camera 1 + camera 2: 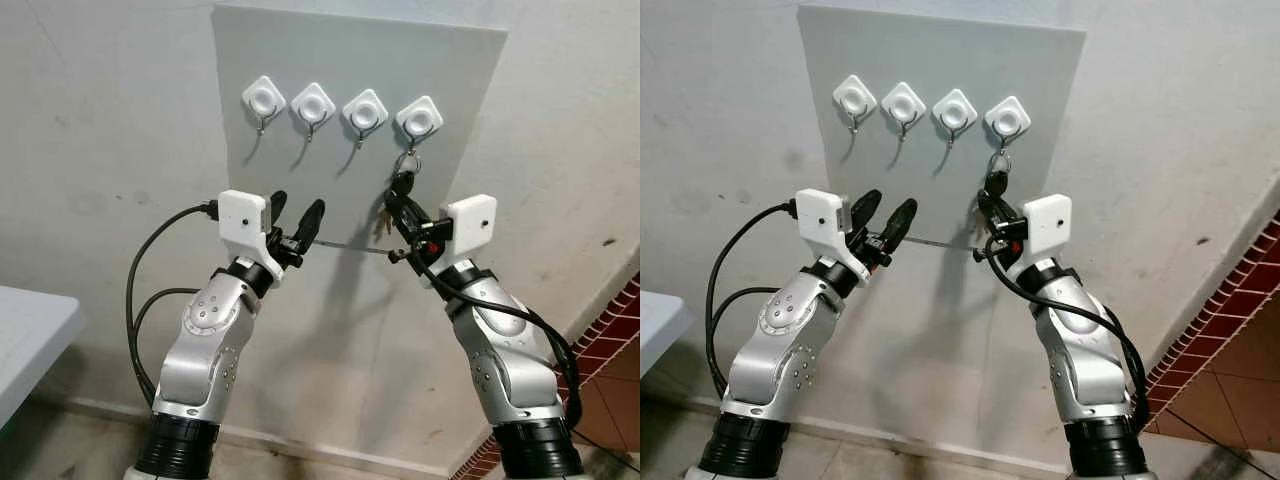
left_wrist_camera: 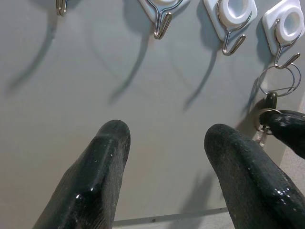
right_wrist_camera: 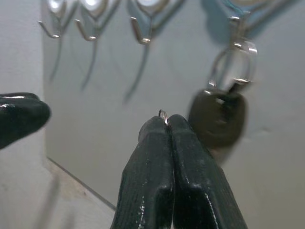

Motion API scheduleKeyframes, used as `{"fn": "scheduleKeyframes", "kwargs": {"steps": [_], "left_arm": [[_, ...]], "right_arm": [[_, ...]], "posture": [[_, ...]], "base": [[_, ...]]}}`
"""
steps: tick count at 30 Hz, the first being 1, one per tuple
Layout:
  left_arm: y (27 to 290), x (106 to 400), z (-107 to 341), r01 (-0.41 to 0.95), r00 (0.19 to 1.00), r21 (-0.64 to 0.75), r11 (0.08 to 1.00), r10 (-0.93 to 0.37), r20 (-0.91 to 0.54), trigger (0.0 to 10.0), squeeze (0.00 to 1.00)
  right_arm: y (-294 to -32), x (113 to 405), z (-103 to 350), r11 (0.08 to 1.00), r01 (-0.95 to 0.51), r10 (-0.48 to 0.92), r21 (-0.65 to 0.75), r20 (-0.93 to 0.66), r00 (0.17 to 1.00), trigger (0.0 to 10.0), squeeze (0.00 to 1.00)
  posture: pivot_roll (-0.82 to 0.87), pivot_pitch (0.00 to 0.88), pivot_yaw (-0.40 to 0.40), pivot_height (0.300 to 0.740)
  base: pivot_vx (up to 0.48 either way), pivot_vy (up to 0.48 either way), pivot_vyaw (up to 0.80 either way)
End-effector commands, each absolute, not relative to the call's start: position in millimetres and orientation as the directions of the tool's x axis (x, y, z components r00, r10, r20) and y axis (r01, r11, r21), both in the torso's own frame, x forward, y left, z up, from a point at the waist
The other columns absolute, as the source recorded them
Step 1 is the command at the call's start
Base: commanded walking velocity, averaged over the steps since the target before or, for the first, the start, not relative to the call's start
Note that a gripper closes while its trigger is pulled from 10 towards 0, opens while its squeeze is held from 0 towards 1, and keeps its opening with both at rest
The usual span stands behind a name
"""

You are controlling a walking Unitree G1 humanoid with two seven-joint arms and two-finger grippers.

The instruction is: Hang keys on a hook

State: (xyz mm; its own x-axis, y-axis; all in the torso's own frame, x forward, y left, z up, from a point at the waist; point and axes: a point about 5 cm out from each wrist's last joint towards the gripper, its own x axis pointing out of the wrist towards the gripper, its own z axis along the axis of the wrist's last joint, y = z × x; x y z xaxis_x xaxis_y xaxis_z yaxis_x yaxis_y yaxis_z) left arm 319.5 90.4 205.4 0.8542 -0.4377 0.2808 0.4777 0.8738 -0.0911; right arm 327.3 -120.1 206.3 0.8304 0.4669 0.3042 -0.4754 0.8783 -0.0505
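Keys (image 1: 402,190) hang straight down from the rightmost hook (image 1: 413,150); right claw (image 3: 167,125) clamped on their small ring, left claw (image 1: 297,222) apart

We see the keys (image 3: 218,117) blurred in the right wrist view, bow soft, blades too blurred to count. The right gripper (image 3: 167,125) pinches a small ring (image 3: 163,114), mostly hidden between its fingers. In the left wrist view the leftmost hook (image 2: 61,6) is cut by the top edge. The table (image 1: 30,335) is cut at the left edge.
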Motion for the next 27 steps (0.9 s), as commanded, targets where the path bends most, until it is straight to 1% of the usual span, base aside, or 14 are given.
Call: {"fn": "scheduleKeyframes", "kwargs": {"steps": [1, 14, 27], "left_arm": [[88.1, 318.7, 216.3, 0.498, 0.835, -0.077, 0.864, -0.454, 0.311, 10.0, 0.00], [85.1, 314.7, 220.5, 0.517, 0.818, -0.055, 0.854, -0.475, 0.324, 10.0, 0.00], [84.1, 312.6, 221.4, 0.522, 0.815, -0.060, 0.851, -0.477, 0.329, 10.0, 0.00]], "right_arm": [[-115.1, 330.6, 215.5, 0.866, -0.497, 0.484, -0.054, 0.337, 0.807, 10.0, 0.00], [-99.6, 336.2, 241.0, 0.829, -0.560, 0.509, -0.020, 0.443, 0.738, 10.0, 0.00], [-96.6, 341.2, 254.6, 0.814, -0.581, 0.511, -0.005, 0.481, 0.712, 10.0, 0.00]], "posture": [[-0.05, 0.000, -0.042, 0.740], [-0.04, 0.000, -0.050, 0.740], [-0.03, 0.000, -0.057, 0.740]], "base": [[0.000, 0.000, 0.00], [0.000, 0.000, 0.00], [0.000, 0.000, 0.00]]}}
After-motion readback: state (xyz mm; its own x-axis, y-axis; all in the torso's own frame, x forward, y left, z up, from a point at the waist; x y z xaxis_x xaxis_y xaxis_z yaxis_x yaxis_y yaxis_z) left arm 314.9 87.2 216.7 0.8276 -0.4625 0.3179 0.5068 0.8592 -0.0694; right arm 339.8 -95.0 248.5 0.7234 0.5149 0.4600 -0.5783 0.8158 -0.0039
